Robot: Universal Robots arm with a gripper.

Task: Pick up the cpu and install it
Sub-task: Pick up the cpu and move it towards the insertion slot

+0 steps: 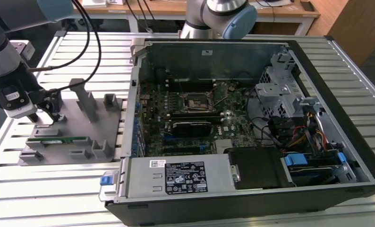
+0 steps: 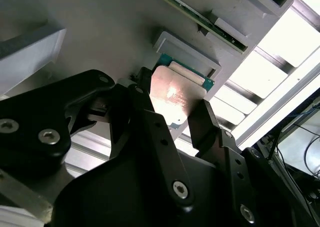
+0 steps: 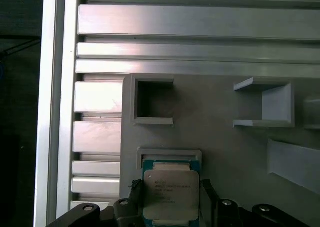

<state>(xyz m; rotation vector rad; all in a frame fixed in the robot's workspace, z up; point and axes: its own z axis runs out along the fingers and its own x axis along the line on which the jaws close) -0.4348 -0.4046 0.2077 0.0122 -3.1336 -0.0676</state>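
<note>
cpu (image 3: 171,189), a flat square chip with a smooth silvery lid over a thin green board, is held in the clenched pincer (image 3: 171,201). in both wrist views the pincer's two black, angular fingers (image 3: 137,197) press on opposite edges of the chip. the chip sits low on a matte grey plastic fixture (image 3: 225,152), its far edge against a low raised lip just beyond the pincer's tips. several lines of small dark print cross the lid, too fine to read. in the second wrist view the lid throws back a warm glare. farther out from the tips stands a square, thin-walled pocket (image 3: 154,101) of the same grey plastic. the fixture lies on a tabletop (image 3: 200,22) of ribbed, bright aluminium slats. in the exterior view a long green memory stick (image 1: 56,140) lies in the fixture near the pincer. an open black computer case (image 1: 213,59) stands well apart from the pincer, toward the exterior view's right. its silvery power box carries a black label (image 1: 186,176) of white print too small to read.
</note>
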